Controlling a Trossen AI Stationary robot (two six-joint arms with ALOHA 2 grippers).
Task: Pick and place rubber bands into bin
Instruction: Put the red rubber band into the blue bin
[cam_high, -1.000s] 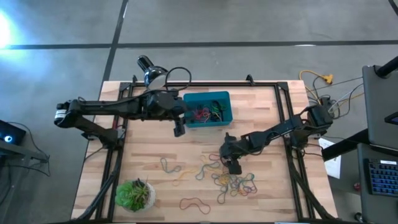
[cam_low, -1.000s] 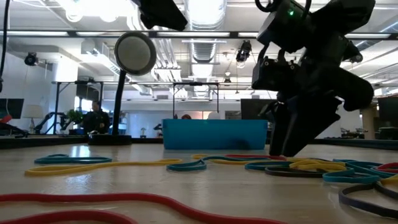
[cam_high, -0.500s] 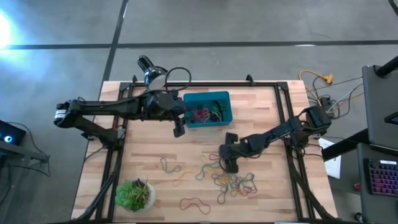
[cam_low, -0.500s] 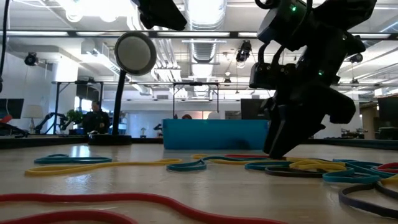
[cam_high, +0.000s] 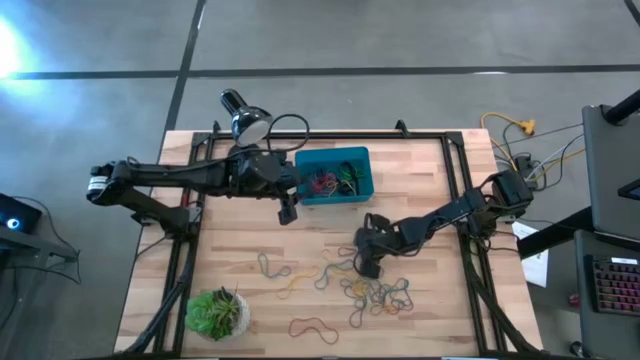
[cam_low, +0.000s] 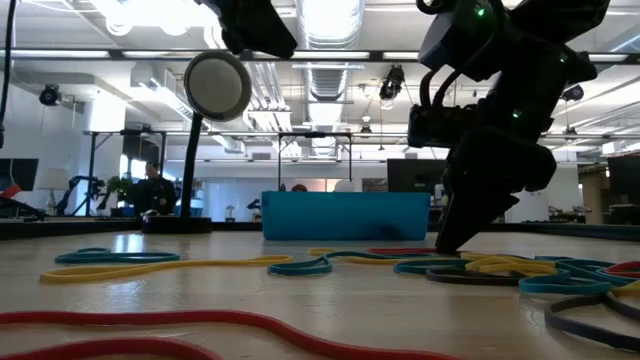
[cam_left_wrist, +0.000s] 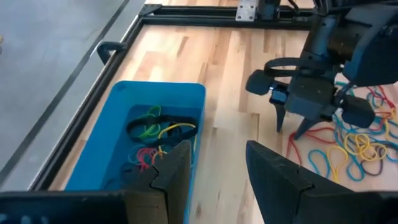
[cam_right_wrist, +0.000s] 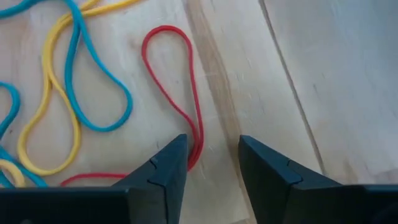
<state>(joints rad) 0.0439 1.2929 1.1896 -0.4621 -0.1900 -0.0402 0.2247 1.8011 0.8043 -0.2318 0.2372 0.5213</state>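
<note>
Right gripper (cam_high: 366, 268) lowered onto table (cam_high: 430, 180) at far edge of rubber bands (cam_high: 375, 292) pile, well apart from bin (cam_high: 333, 175); fingers (cam_right_wrist: 163, 171) parted, straddling end of red band (cam_right_wrist: 177, 93), nothing gripped. Left gripper (cam_high: 287, 213) hovers just beside bin's left wall, jaws moderately apart, empty. Bin already contains several bands. Lamp (cam_high: 247, 122) left of bin; potted plant (cam_high: 215, 312) at near-left corner.

A light butcher-block wooden table (cam_high: 420, 180), edged by a black metal frame (cam_high: 440, 135), carries a teal bin (cam_high: 366, 172) at its far centre. Loose rubber bands (cam_high: 375, 292) in red, yellow, blue and tan lie scattered across the near half. A small green potted plant (cam_high: 215, 312) sits at the near left corner; a desk lamp (cam_high: 245, 118) stands at the far left edge.
</note>
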